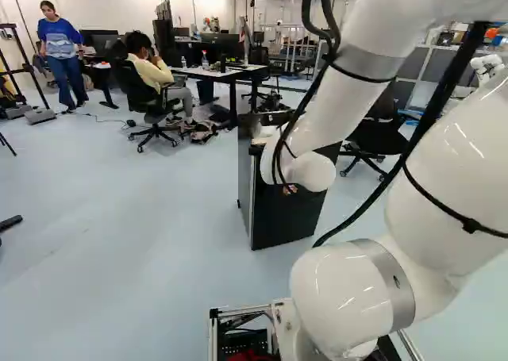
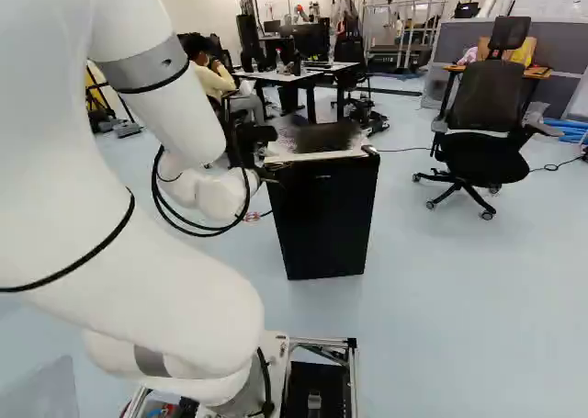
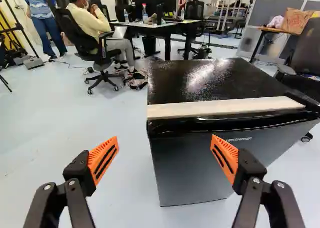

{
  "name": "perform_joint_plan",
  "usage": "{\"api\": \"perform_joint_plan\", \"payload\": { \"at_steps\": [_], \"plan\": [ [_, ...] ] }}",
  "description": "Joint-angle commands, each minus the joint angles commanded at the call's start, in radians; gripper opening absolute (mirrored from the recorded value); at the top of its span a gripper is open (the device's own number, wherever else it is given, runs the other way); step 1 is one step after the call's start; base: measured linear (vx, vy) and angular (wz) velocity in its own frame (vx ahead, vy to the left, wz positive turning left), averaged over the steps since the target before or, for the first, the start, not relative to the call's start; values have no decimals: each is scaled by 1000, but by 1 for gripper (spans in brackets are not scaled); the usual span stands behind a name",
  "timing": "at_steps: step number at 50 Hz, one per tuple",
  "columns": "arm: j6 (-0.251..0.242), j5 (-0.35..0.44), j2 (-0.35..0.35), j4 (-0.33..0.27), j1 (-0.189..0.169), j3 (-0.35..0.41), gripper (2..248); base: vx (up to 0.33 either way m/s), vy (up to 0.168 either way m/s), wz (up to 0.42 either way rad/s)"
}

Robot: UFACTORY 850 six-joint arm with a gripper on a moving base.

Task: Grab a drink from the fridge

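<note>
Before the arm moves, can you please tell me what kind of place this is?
Probably a robotics lab or shared workroom: a desk, a dark monitor, a wheeled office chair, and what looks like another robot at the left base view's right edge.

The inside of the fridge [image 3: 190, 163] is hidden; the wrist view cuts off one corner, its top is blurred in the right base view, and the arm [image 1: 337, 111] hides part of it in the left base view. Both base views crop the arm; the wrist view crops a chair [image 3: 306, 50]
</note>
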Motion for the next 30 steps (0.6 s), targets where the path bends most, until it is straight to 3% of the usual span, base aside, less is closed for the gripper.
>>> {"api": "perform_joint_plan", "payload": {
  "at_steps": [30],
  "plan": [
    [0,31,-1,135,115,-1,247,0,0,0]
  ]
}}
